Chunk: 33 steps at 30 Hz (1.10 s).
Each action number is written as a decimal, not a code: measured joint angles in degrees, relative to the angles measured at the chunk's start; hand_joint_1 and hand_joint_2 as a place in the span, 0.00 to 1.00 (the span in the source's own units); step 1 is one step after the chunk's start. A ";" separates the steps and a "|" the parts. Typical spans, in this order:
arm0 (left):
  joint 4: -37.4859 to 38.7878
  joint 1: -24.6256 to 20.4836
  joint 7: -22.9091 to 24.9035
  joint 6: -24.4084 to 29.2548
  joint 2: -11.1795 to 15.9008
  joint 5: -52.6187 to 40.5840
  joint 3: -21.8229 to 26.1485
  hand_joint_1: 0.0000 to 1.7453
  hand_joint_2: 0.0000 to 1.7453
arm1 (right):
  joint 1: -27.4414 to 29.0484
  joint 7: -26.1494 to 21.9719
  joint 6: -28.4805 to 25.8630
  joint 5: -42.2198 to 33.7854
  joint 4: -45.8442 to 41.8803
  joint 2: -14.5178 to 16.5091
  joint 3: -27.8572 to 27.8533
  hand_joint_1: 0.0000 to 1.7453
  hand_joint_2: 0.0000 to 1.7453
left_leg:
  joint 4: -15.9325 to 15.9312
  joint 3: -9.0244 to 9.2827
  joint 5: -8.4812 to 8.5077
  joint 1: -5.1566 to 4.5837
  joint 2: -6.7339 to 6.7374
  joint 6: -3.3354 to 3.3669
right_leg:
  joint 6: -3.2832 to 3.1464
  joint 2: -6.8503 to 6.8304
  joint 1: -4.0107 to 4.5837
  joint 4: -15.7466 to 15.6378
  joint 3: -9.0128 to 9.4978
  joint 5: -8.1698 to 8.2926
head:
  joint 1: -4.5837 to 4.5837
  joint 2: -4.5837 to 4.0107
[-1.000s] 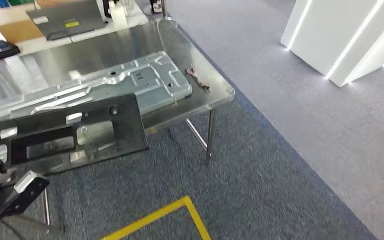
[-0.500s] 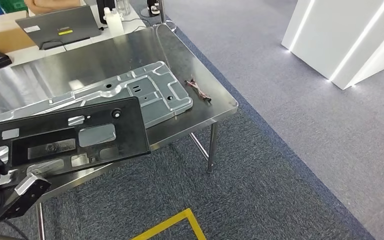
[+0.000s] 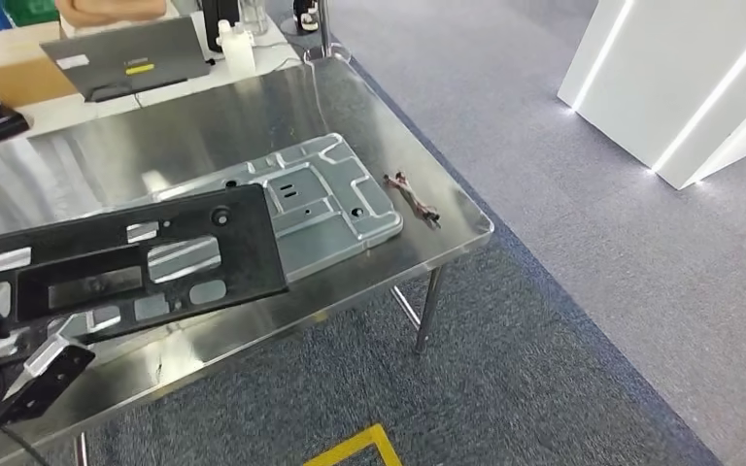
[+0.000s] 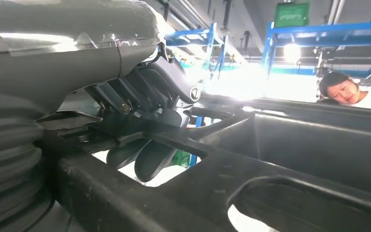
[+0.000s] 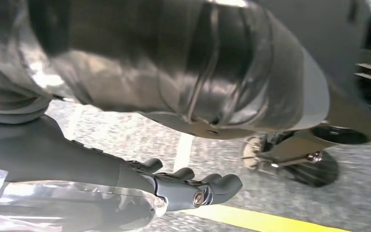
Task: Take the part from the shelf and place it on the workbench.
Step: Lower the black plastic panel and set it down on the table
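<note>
Left robot hand (image 4: 145, 111) grips the black perforated panel (image 3: 121, 262) above the steel counter (image 3: 253, 116), at nine o'clock; right robot hand (image 5: 193, 188) hangs with fingers apart, holding nothing.

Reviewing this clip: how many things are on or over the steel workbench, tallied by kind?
Black panels, held by the left hand: 1
Silver stamped metal panels: 1
Small wire bundles: 1
Total: 3, not counting the laptop and clutter on the white table behind the workbench.

Silver stamped metal panel (image 3: 321, 199), small wire bundle (image 3: 412, 197), laptop (image 3: 126, 56), white bottle (image 3: 240, 47), cardboard box (image 3: 15, 63)
</note>
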 joint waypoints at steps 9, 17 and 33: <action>0.18 -0.31 0.18 -0.93 0.37 0.32 0.29 1.00 1.00 | -0.11 -0.01 0.22 0.00 -0.01 0.01 0.00 0.00 0.00 | 15.34 -8.60 -4.82 0.79 0.17 -2.75 | -1.66 0.05 -0.87 -2.92 5.04 -1.77 | -0.03 0.01; 1.65 -0.49 1.06 -4.72 0.87 1.42 0.58 1.00 1.00 | -0.29 0.10 0.40 0.09 0.04 0.00 0.01 0.00 0.00 | 1.21 -8.13 6.61 1.37 0.45 -2.73 | 0.42 0.33 -1.21 -2.23 9.15 -6.00 | -0.02 0.01; 8.55 -2.57 1.10 -6.10 0.38 1.60 -0.46 1.00 1.00 | -0.65 0.71 0.71 0.99 0.02 0.01 0.43 0.00 0.00 | 1.07 -8.14 6.24 0.93 0.17 -1.31 | 0.81 0.24 -1.45 -3.87 9.72 -6.16 | -0.01 0.00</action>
